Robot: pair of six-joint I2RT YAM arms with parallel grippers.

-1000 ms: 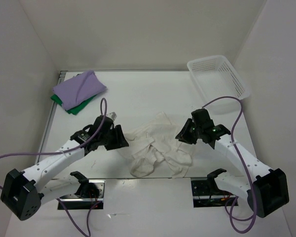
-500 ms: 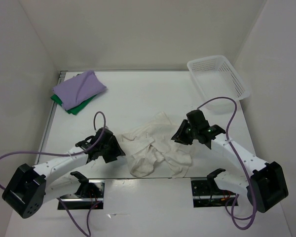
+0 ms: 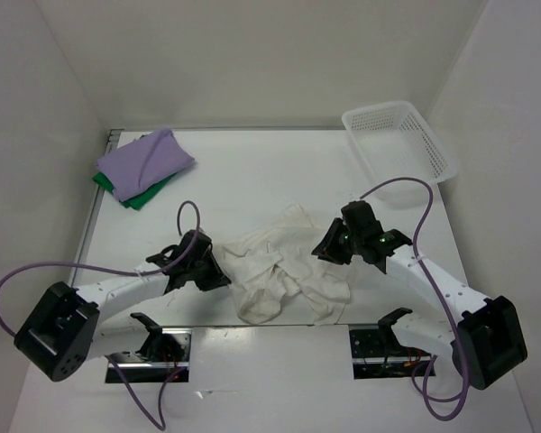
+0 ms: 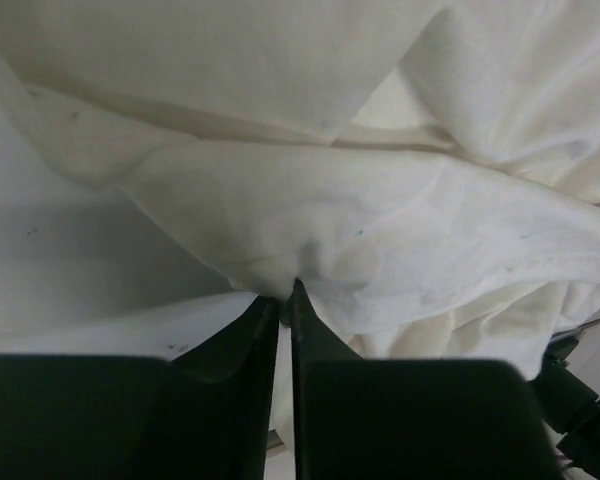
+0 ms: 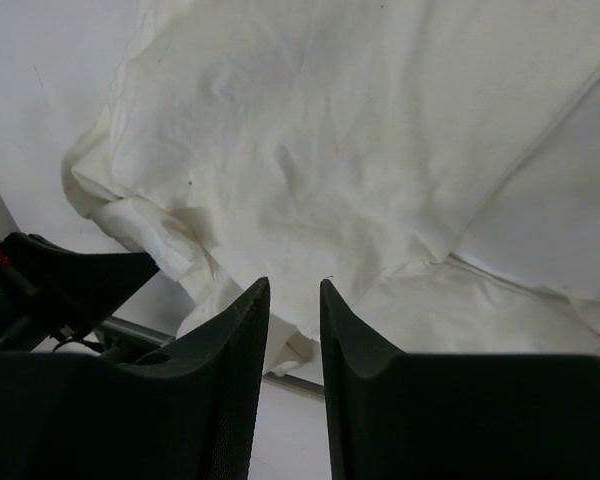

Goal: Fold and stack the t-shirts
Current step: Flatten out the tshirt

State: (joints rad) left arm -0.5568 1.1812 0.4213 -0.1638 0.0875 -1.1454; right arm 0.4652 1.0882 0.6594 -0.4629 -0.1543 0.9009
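The cream t-shirt [image 3: 288, 266] lies crumpled on the white table between both arms, and it fills the left wrist view [image 4: 330, 210] and the right wrist view [image 5: 310, 150]. My left gripper [image 3: 224, 275] is at its left edge; its jaws [image 4: 285, 290] are shut, pinching a fold of the cream cloth at their tips. At the shirt's right side, my right gripper [image 3: 323, 253] hovers just over the cloth, open [image 5: 293, 285] with nothing between its fingers. The lavender t-shirt [image 3: 146, 158] lies folded on top of the green t-shirt [image 3: 140, 196] at the back left.
A white mesh basket [image 3: 398, 135] stands at the back right corner. The cream shirt's lower hem reaches close to the table's near edge [image 3: 279, 326]. Purple cables loop above both arms. White walls enclose the table on three sides.
My left gripper moved down to the cream shirt's left edge and shut on a fold. My right gripper shifted slightly left over the cloth and stayed open.
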